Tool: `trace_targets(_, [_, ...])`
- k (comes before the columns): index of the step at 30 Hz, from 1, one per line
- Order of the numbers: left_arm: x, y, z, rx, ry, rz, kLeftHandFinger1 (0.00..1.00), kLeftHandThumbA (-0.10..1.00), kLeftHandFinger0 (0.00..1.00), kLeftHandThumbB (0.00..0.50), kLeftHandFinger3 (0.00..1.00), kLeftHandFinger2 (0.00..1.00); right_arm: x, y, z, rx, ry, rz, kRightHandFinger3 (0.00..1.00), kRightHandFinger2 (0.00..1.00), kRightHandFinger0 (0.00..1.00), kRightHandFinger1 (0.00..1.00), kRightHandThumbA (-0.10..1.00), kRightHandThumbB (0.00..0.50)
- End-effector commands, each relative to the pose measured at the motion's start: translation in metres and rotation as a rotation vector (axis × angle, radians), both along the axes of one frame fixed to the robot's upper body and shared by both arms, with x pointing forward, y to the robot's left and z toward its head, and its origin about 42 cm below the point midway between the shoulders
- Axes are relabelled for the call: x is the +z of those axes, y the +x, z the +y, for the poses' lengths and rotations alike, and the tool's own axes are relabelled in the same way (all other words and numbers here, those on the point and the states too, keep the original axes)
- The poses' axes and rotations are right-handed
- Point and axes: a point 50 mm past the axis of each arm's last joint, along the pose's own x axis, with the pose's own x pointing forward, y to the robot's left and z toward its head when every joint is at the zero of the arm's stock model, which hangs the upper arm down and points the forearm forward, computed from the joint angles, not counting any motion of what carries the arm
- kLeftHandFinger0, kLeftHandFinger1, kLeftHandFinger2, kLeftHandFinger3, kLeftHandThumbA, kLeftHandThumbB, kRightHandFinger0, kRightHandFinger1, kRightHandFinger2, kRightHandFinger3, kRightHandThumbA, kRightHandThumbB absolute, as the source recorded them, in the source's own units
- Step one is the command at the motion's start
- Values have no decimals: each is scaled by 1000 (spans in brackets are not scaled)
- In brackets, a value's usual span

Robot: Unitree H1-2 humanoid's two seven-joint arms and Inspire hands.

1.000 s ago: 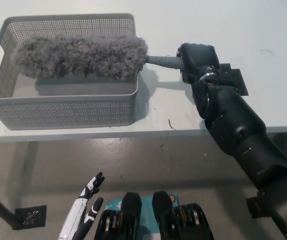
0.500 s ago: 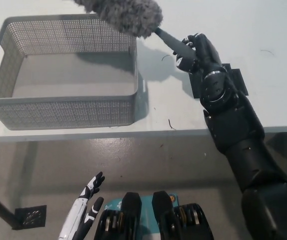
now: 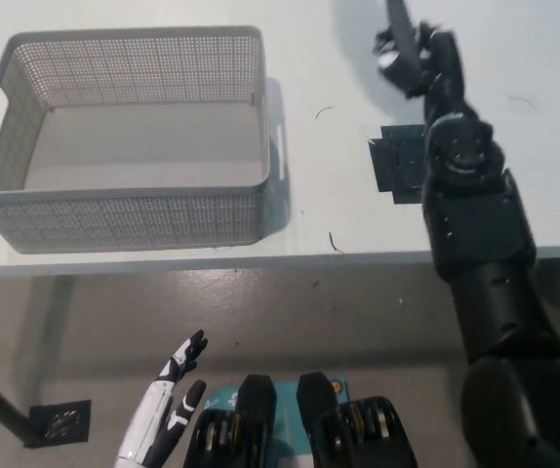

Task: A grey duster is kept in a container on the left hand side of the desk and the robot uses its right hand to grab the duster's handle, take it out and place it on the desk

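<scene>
duster handle point(image 3: 395, 14) sits clenched in the right hand point(image 3: 413, 55) over the worktop's point(image 3: 329, 210) far edge, head out of view, clear of the mesh basket point(image 3: 124, 213) for placing; left hand point(image 3: 168, 408) rests spread below.

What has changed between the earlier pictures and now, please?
The right hand, shut on the duster's handle, lifted the duster out of the basket and swung it up and away; now only the handle shows at the top edge. The basket has not moved, and the open left hand rests at the lower left as before.
</scene>
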Motion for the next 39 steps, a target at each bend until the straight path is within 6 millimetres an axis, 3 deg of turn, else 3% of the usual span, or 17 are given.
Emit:
trace_targets(1, [11,4,3,-33,27,-57,1000,1000,1000,70,1000,1000,60,0,-24,-71,-37,-249,335,364,0,19,-99,132])
trace_targets(2, [11,3,4,-31,41,-56,1000,1000,1000,72,1000,1000,51,-3,-38,-77,-86,-243,307,384,0,35,-100,157])
trace_targets(5, [11,3,4,-33,40,-57,1000,1000,1000,67,1000,1000,39,-5,-60,-108,-153,-236,309,405,0,59,-100,162])
trace_targets(9, [11,3,5,-30,41,-58,1000,1000,1000,62,1000,1000,29,-10,-89,-170,-227,-195,522,511,0,115,-100,142])
trace_targets(11, [11,3,5,-27,36,-60,1000,1000,1000,62,1000,1000,20,-11,-114,-201,-256,-182,544,541,0,144,-100,144])
trace_targets(18, [11,1,7,-18,26,-57,1000,1000,1000,46,1000,1000,9,-21,-163,-298,-421,-120,542,530,0,150,-100,180])
trace_targets(23, [9,0,7,-12,34,-55,1000,1000,1000,57,1000,1000,0,-26,-190,-301,-448,-145,372,444,0,130,-100,188])
trace_targets(24, [9,0,6,-12,36,-57,1000,1000,1000,56,1000,1000,1,-30,-194,-307,-481,-149,333,401,16,127,-100,186])
trace_targets(25, [9,0,7,-13,37,-58,1000,1000,1000,56,1000,1000,1,-32,-197,-304,-505,-164,220,282,1,57,-100,182])
trace_targets(28, [8,0,6,-16,33,-57,1000,1000,1000,52,1000,1000,-2,-35,-209,-293,-577,-193,208,278,0,20,-100,177])
trace_targets(29, [8,0,7,-17,36,-57,1000,1000,1000,53,1000,1000,-2,-34,-211,-293,-598,-194,284,318,0,40,-100,192])
trace_targets(30, [8,0,7,-17,40,-57,1000,1000,1000,53,1000,1000,-2,-35,-212,-293,-621,-197,253,290,0,34,-100,193])
trace_targets(32, [8,0,7,-18,37,-56,1000,1000,1000,58,1000,1000,-4,-34,-213,-299,-646,-195,60,206,0,1,-100,207])
trace_targets(37, [8,-1,6,-13,38,-58,1000,1000,1000,58,1000,1000,-9,-33,-215,-279,-728,-226,0,35,0,0,-100,230])
trace_targets(38, [8,-1,6,-14,36,-62,1000,1000,1000,57,1000,1000,-10,-33,-214,-275,-758,-228,79,46,0,0,-100,224])
trace_targets(39, [8,-1,7,-14,37,-62,1000,1000,1000,56,1000,1000,-11,-33,-214,-269,-770,-216,84,55,0,0,-100,210])
